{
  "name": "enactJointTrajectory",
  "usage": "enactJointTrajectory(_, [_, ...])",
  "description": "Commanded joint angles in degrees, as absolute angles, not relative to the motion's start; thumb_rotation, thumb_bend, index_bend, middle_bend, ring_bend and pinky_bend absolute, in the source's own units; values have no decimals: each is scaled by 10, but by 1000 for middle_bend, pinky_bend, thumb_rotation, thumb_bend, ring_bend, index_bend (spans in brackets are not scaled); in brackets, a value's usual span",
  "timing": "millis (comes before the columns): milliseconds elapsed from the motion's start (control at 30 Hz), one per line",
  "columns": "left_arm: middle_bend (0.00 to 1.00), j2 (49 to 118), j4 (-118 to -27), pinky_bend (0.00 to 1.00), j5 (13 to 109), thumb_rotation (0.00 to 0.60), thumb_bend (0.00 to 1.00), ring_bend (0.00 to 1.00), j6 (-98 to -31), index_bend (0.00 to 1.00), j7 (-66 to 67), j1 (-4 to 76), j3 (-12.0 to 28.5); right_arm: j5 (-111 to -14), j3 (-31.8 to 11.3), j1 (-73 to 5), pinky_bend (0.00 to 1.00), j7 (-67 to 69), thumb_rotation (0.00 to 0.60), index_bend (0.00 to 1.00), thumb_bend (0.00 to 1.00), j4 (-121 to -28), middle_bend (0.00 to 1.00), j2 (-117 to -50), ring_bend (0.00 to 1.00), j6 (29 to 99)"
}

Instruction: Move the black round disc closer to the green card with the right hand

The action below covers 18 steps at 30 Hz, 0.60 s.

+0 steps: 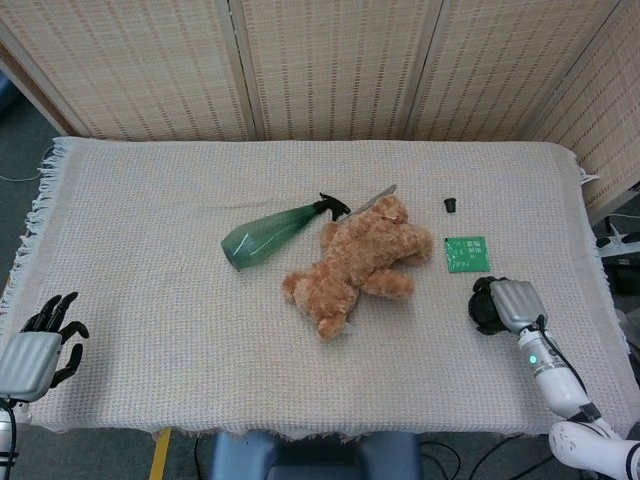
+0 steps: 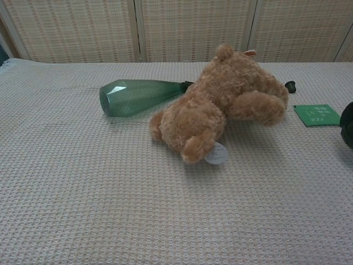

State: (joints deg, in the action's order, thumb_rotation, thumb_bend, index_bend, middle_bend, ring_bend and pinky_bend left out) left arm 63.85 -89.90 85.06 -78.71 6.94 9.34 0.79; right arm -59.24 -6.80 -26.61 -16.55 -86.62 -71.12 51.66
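The black round disc is small and lies on the cloth at the back right, just beyond the green card. In the chest view the disc and the card sit right of the teddy bear. My right hand hovers just in front of the card, a little to its right, its dark fingers bent loosely downward with a dark round object in them. Only its dark edge shows in the chest view. My left hand hovers at the near left corner, fingers spread, holding nothing.
A brown teddy bear lies mid-table, its arm close to the card's left side. A green spray bottle lies on its side left of the bear. A woven cloth covers the table, and wicker screens stand behind.
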Motion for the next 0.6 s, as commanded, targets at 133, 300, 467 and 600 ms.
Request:
enactJointTrajectory(133, [34, 637, -902, 240, 850, 600, 530, 38, -786, 466, 71, 94, 7, -528, -66, -295, 825, -204, 600, 652, 195, -862, 571, -721, 698, 476])
enactJointTrajectory(300, [34, 636, -903, 240, 849, 600, 529, 38, -787, 466, 70, 93, 8, -483, -65, -320, 825, -214, 600, 651, 194, -856, 571, -726, 698, 444])
enactJointTrajectory(467, [34, 635, -904, 240, 847, 600, 529, 38, -785, 465, 70, 94, 8, -478, -64, -331, 809, -210, 600, 639, 194, -851, 571, -730, 684, 442])
enactJointTrajectory(600, [35, 634, -905, 240, 847, 600, 530, 38, -784, 466, 71, 94, 8, -485, -59, -335, 727, -201, 600, 591, 192, -850, 511, -727, 553, 437])
